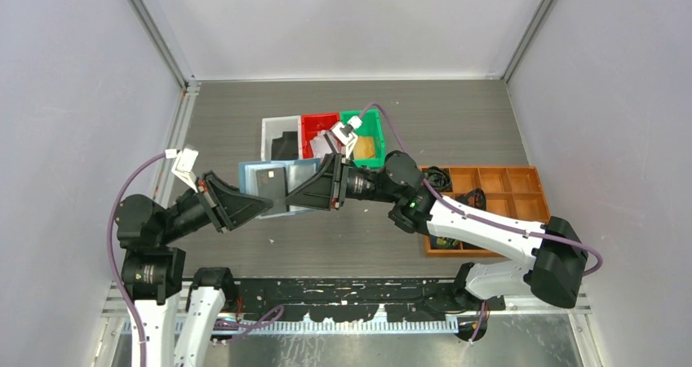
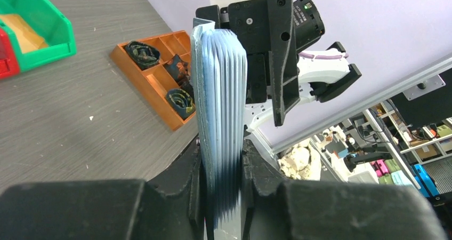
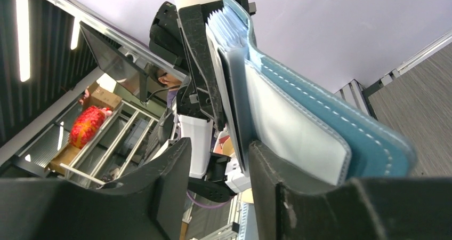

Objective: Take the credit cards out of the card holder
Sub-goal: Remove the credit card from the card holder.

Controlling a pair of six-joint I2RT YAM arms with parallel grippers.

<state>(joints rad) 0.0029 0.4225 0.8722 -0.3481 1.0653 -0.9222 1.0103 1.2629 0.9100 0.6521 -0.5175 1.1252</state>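
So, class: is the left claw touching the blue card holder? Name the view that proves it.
Touching. The left wrist view shows the left claw clamped on the card holder, pressing both sides of its fanned slots with no gap.

There are two robot arms, a left arm [image 1: 175, 216] and a right arm [image 1: 481, 220]. In the middle is one blue card holder [image 1: 298, 171]. Above it are three bins: one white bin [image 1: 266, 139], one red bin [image 1: 318, 119] and one green bin [image 1: 377, 134]. At the right is one orange tray [image 1: 522, 181]. Black, pale and gold cards [image 1: 365, 148] lie in the bins.
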